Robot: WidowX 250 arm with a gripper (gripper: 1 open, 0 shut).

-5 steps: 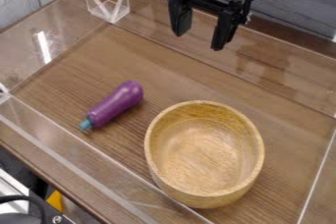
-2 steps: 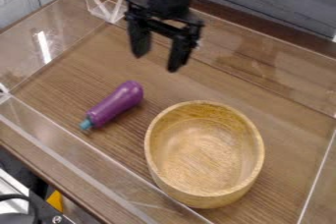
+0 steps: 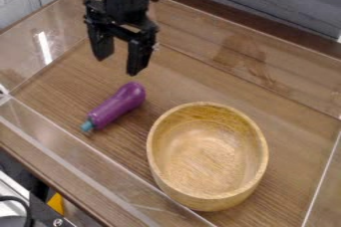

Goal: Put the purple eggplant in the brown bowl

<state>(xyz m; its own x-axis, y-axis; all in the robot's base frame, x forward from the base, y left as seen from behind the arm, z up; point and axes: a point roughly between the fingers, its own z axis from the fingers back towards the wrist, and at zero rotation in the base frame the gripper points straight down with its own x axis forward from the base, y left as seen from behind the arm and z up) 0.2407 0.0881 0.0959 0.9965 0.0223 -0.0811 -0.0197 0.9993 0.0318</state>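
The purple eggplant (image 3: 118,106) lies on the wooden table, its teal stem cap pointing toward the front left. Right of it stands the brown bowl (image 3: 206,156), round, light wood, with nothing inside. My gripper (image 3: 118,56) hangs above the table behind the eggplant, a little to its left, fingers pointing down. Its jaws stand open with nothing between them, clear of the eggplant.
Clear acrylic walls (image 3: 40,47) fence the table on the left and front sides. A small clear triangular bracket (image 3: 94,0) sits at the back left corner. Grey planks form the back wall.
The gripper has travelled from the back right to the left and nearer, and now hangs just behind the eggplant. Eggplant and bowl have not moved.
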